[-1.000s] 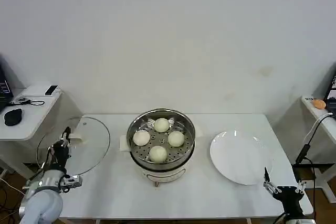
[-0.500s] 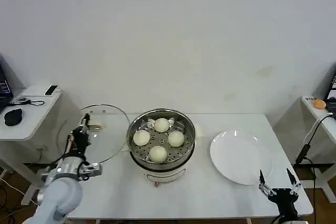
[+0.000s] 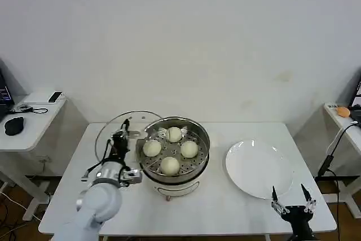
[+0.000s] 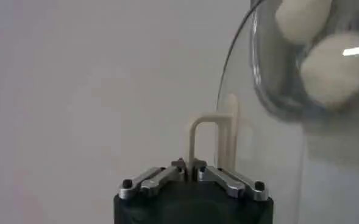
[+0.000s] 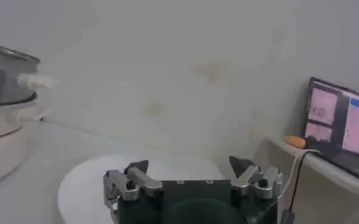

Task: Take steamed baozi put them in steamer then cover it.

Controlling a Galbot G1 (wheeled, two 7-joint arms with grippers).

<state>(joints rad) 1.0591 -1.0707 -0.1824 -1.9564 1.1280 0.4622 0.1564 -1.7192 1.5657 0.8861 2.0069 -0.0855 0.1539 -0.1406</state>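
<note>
The round, shiny stainless-steel steamer (image 3: pixel 172 152) stands at the centre of the white table (image 3: pixel 225 213) on a white base. Four smooth cream-white baozi (image 3: pixel 170 165) lie on its perforated tray. The left gripper (image 3: pixel 122 137) is clamped on the pale handle (image 4: pixel 211 140) of a round clear glass lid (image 3: pixel 121 139), held tilted, apparently just beside the steamer's left rim. The right gripper (image 3: pixel 290 196) hangs with fingers spread wide at the table's front edge, near a flat white plate (image 3: pixel 256 169).
</note>
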